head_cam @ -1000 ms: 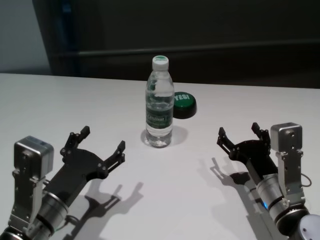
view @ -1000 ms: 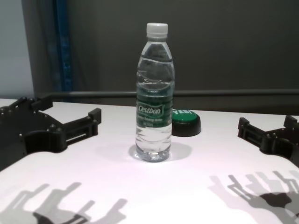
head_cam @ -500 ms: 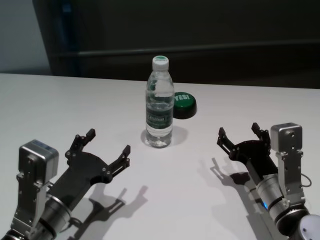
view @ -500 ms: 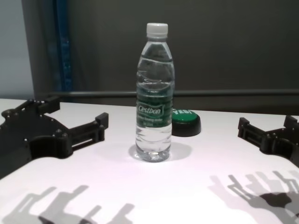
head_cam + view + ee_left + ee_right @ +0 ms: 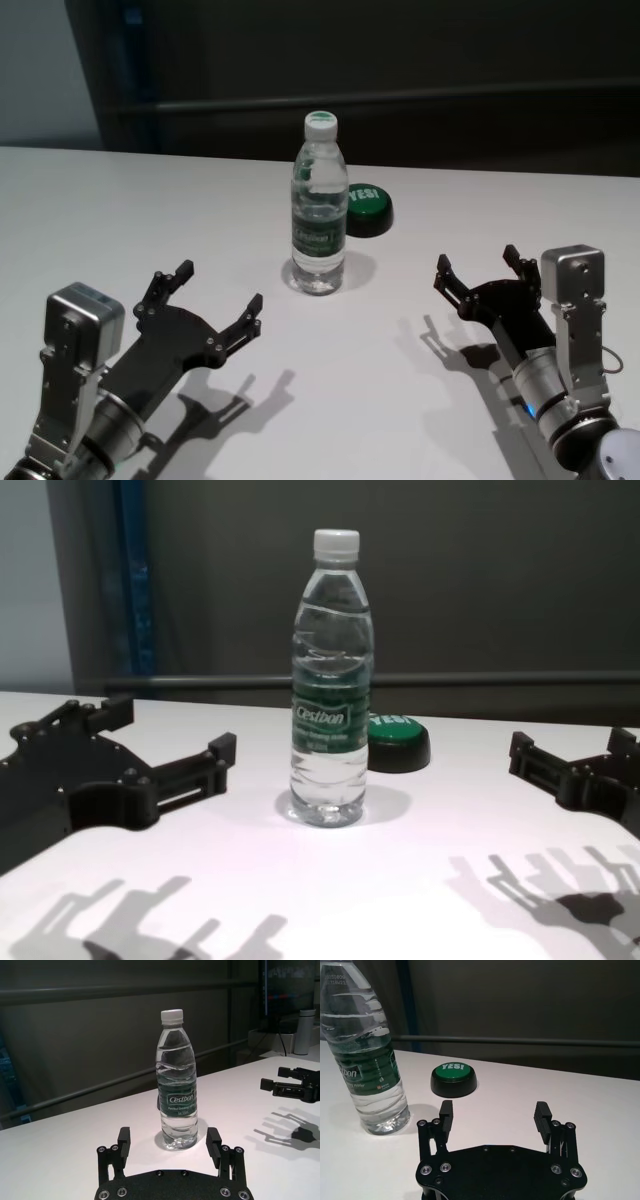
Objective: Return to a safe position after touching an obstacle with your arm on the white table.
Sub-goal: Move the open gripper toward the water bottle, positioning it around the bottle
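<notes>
One Cestbon water bottle (image 5: 319, 215) is stood upright mid-surface (image 5: 120, 210), toward the far edge, one green "YES!" button (image 5: 366, 209) just behind it. Open room is left around both grippers, left gripper (image 5: 211, 290) and right gripper (image 5: 482, 268), fingers spread apart near the front edge.

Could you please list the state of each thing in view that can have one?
Water bottle: upright on the white table, cap on, partly filled, touched by neither arm.
Green button: right way up, behind the bottle, untouched.
Left end effector: open, empty, short of the bottle.
Right end effector: open, empty, off to the bottle's right.
</notes>
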